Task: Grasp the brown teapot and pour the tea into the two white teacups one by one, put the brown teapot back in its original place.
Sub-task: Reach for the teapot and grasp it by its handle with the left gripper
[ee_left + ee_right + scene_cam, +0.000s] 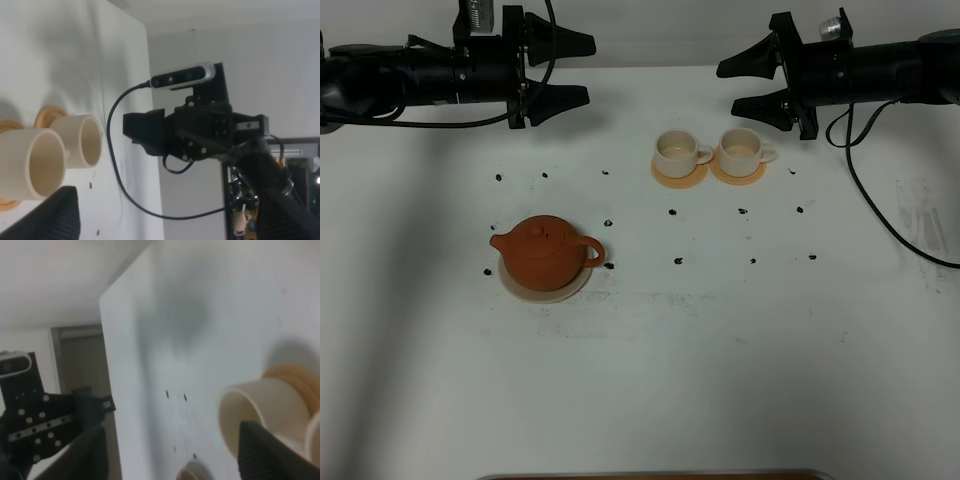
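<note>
One white table (720, 380) carries everything we see. Over its far edge hang both arms: our left gripper (590, 68) toward the far left corner, jaws spread wide and empty, and our right gripper (727, 88) toward the far right, also wide and empty. Left of the table's middle, the brown teapot (545, 252) sits upright on its pale beige coaster (520, 288), well apart from both grippers. Near the far edge, a white teacup (680, 150) and a second white teacup (740, 148) stand side by side, each on an orange coaster (678, 181).
</note>
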